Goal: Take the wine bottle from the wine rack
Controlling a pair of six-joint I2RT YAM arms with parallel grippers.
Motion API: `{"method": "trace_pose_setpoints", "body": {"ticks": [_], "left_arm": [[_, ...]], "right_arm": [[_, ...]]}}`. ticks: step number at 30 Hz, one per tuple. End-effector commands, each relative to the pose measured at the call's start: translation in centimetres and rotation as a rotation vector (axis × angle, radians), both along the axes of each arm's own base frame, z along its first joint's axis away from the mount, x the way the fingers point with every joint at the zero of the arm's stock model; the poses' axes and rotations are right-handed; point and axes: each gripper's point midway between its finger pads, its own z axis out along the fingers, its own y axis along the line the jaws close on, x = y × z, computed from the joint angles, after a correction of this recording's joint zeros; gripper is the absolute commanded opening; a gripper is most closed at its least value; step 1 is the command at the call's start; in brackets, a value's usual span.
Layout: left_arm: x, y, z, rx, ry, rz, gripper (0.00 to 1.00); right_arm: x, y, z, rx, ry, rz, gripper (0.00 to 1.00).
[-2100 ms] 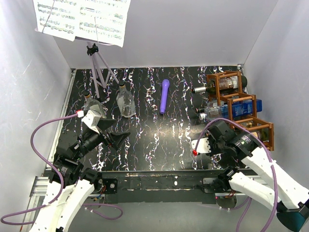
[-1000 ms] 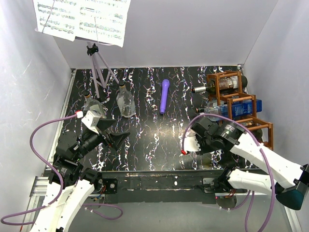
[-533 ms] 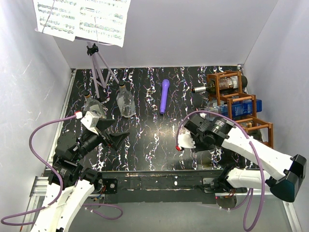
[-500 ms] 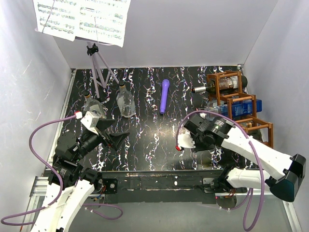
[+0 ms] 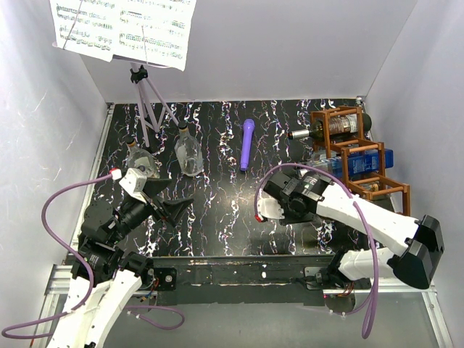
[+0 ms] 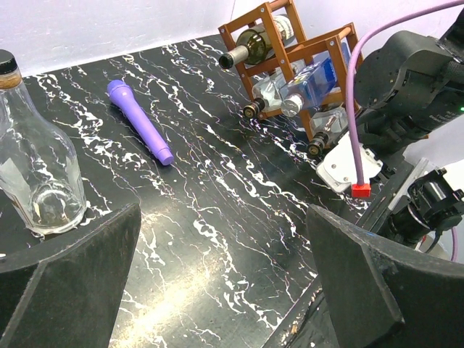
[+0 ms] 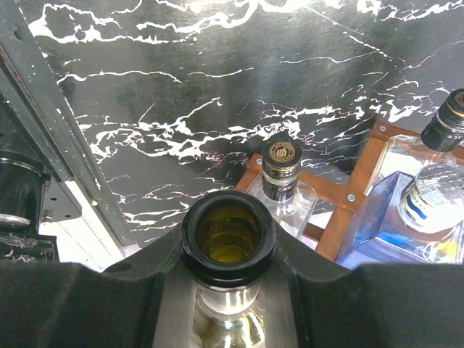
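Observation:
The reddish-brown wooden wine rack [image 5: 359, 156] stands at the right wall and holds several bottles lying in its cells. It also shows in the left wrist view [image 6: 290, 51] and the right wrist view [image 7: 362, 170]. My right gripper [image 5: 290, 204] is left of the rack and shut on the neck of a wine bottle [image 7: 228, 239] with an open, olive-tinted mouth. In the top view the arm hides that bottle. My left gripper [image 5: 174, 204] is open and empty over the table's near left, and its jaws stand wide apart in the left wrist view [image 6: 225, 275].
Two clear glass bottles [image 5: 138, 156] [image 5: 188, 152] stand upright at the left. A purple microphone [image 5: 247, 143] lies mid-table. A grey tripod music stand [image 5: 147, 98] with sheet music is at the back left. White walls close three sides.
My right arm has swung left, away from the near end of the rack, with the bottle in its jaws. The left arm has barely moved.

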Motion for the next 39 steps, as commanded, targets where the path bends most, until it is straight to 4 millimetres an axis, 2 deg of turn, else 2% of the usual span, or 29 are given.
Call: {"method": "trace_pose_setpoints", "body": {"ticks": [1, 8, 22, 31, 39], "left_arm": [[-0.1, 0.3, 0.6, 0.0, -0.022, 0.014, 0.98], [-0.1, 0.4, 0.7, -0.001, -0.027, 0.019, 0.98], [0.0, 0.5, 0.7, -0.001, -0.027, 0.025, 0.98], [0.8, 3.0, 1.3, -0.021, -0.049, 0.188, 0.98], [1.0, 3.4, 1.2, -0.021, -0.044, 0.212, 0.98]], "right_arm": [[1.7, 1.5, 1.9, 0.031, -0.091, -0.004, 0.01], [0.5, 2.2, 1.5, -0.006, -0.039, -0.006, 0.01], [-1.1, 3.9, 1.3, -0.003, -0.045, 0.051, 0.01], [-1.7, 5.2, 1.9, 0.007, -0.058, 0.082, 0.01], [-2.4, 5.7, 3.0, -0.031, -0.044, 0.072, 0.01]]}}
